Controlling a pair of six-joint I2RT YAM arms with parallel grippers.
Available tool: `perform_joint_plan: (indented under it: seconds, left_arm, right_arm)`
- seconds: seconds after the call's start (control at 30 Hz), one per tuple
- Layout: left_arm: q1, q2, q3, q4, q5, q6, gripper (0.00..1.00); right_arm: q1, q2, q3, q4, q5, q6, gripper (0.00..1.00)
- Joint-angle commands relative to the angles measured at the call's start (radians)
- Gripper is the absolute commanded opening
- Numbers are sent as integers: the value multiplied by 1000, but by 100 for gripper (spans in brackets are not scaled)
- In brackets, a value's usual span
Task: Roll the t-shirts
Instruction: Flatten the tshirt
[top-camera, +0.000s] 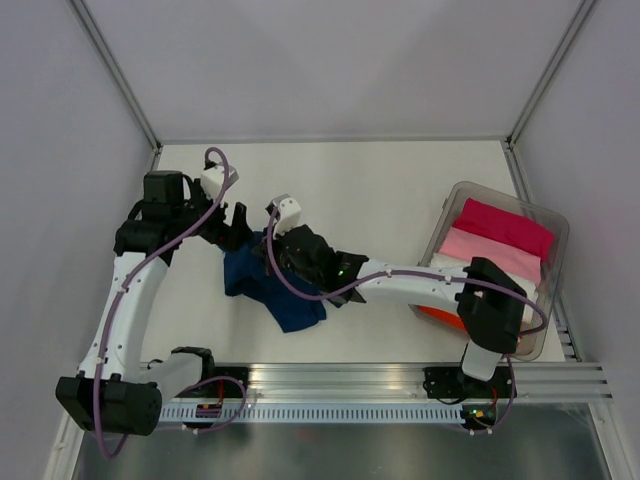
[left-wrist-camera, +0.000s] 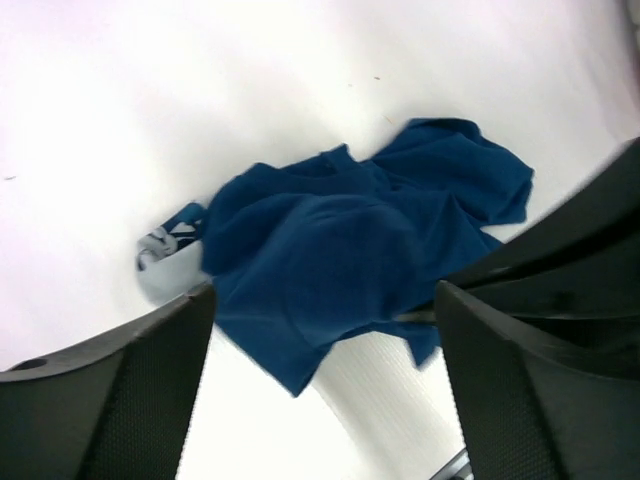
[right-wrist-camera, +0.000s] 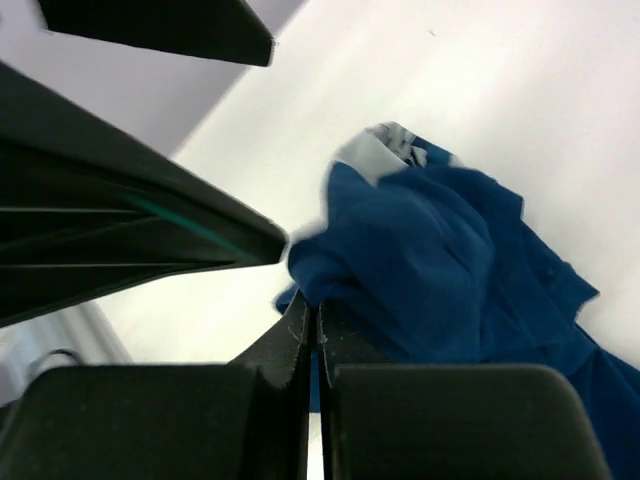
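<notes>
**Right gripper pinches the navy tee; left gripper open above it**

The navy tee (top-camera: 280, 295) lies crumpled on the table (top-camera: 380, 190), left of centre. It is not yet spread, let alone rolled. The heap runs slantwise in the top view, from its far-left end to a loose tail nearer the arm bases. A pale scrap of the print or label shows at its edge in both wrist views.

The right gripper (right-wrist-camera: 311, 320) is at the heap's far-right side. Its jaws are pressed together, apparently on a fold of the tee's edge, with a sliver of blue showing in the slit between them.

The left gripper (left-wrist-camera: 322, 295) hangs over the far-left end with its jaws wide apart and holding nothing. The cloth lies below and just ahead of it, framed between the fingers. Both are close, but the left needs only to drop and close on an opposite edge to stretch the tee flat.

The other tees (top-camera: 500, 235) sit folded in the bin (top-camera: 548, 225), well apart at the right.
</notes>
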Motion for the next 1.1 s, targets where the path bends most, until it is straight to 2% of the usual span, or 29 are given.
perform_joint_plan:
  seconds: [0.0, 0.03, 0.17, 0.37, 0.4, 0.47, 0.5, 0.6, 0.63, 0.73, 0.77, 0.83, 0.87, 1.0, 1.07]
  left_arm:
    - [2, -10, 88, 27, -80, -15, 96]
    - [2, -18, 109, 24, -77, 0, 100]
    - [2, -64, 148, -2, -76, 31, 100]
    - [2, -65, 165, -28, -74, 65, 100]
    - [2, -64, 165, -37, -77, 69, 100]
    - [2, -55, 169, -42, -70, 80, 100]
    - [1, -53, 171, -45, -71, 85, 100]
    - [2, -35, 179, -54, -71, 92, 100]
    - [2, -32, 177, -54, -71, 92, 100]
    - [2, -16, 145, -54, -76, 106, 100]
    - [2, -13, 128, -52, -79, 111, 100]
    - [1, -10, 65, -55, -70, 140, 100]
    - [-2, -9, 38, -54, -54, 154, 100]
    - [-30, 22, -129, -46, -45, 232, 94]
    - [-71, 50, -186, 12, -107, 235, 92]
  right_arm:
    - [-85, -181, 11, 9, -113, 76, 0]
    - [-108, -206, 11, -4, -114, 75, 0]
    - [-209, -283, 113, -123, -62, 1, 0]
    - [-223, -161, 593, -252, -109, -112, 0]
    - [-223, -134, 733, -252, -120, -119, 0]
    - [-223, -52, 883, -294, -160, -128, 0]
    - [-222, -26, 1017, -297, -177, -131, 0]
    - [-225, 25, 1176, -308, -177, -137, 0]
    - [-223, 21, 1181, -308, -154, -151, 0]
    - [-225, -85, 1031, -306, -104, -214, 0]
    - [-231, -176, 861, -273, -71, -221, 0]
    - [-246, -279, 667, -208, -47, -212, 0]
    - [-263, -371, 494, -168, -19, -203, 0]
    - [-294, -531, 165, -166, 27, -143, 0]
    - [-306, -608, 16, -182, 44, -109, 0]
